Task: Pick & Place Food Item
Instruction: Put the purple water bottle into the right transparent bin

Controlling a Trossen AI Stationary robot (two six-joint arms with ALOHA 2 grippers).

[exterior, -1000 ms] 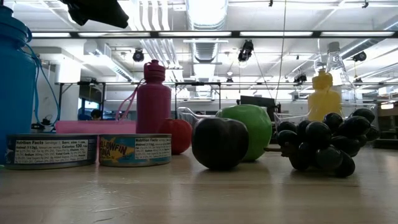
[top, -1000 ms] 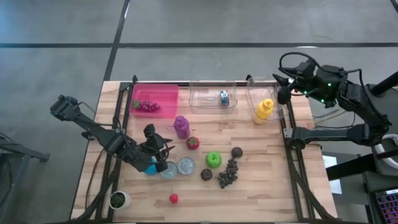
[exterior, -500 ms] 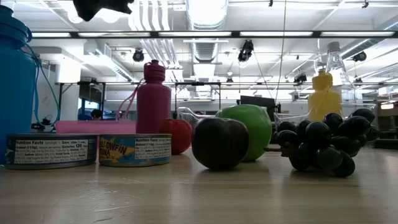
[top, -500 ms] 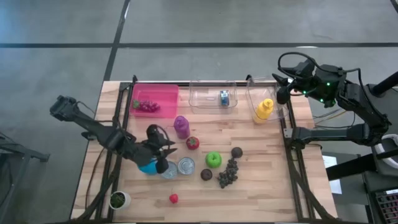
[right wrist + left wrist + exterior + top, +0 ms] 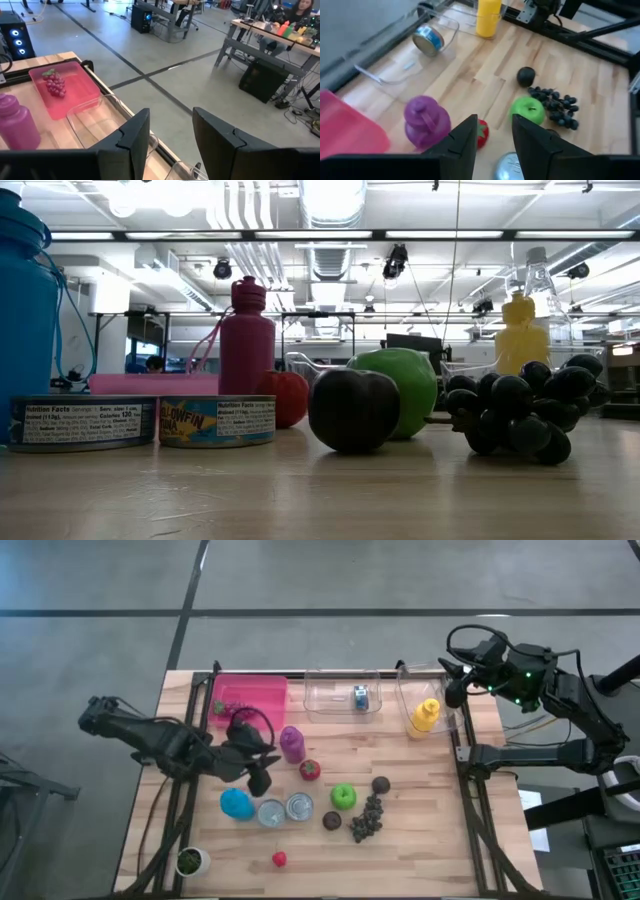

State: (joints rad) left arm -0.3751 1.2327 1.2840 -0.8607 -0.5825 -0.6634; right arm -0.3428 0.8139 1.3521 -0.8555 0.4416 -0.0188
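Left gripper (image 5: 262, 764): we see it above the table's left half, just at 9 o'clock of the purple bottle (image 5: 291, 743). Its wrist view shows the two fingers (image 5: 464, 142) a narrow gap apart with nothing between them.
Right gripper (image 5: 452, 680): it waits off the table's far right corner, at 2 o'clock from the centre. Its fingers (image 5: 134, 135) stand apart and hold nothing.
Table (image 5: 420, 840): a pale wooden top.
Pink tray (image 5: 262, 692): at 11 o'clock, with a bunch of red grapes (image 5: 234, 711) inside.
Clear bins: one (image 5: 330, 690) at 12 o'clock holds a small can (image 5: 360, 696); the next (image 5: 412, 685), at 1 o'clock, holds a yellow bottle (image 5: 425, 716).
Centre: a red tomato (image 5: 310, 769) sits just at 4 o'clock of the purple bottle, and a green apple (image 5: 343, 796) lies at 4 o'clock of the tomato.
Dark fruit: a plum (image 5: 381, 784), black grapes (image 5: 367, 819) and a second plum (image 5: 332, 821) cluster around the apple.
Near left: a blue bottle (image 5: 236, 803) and two cans (image 5: 286, 809) stand in a row at 7 o'clock.
Front edge: a strawberry (image 5: 279, 859) and a white pot (image 5: 192, 861) lie near 7 o'clock.
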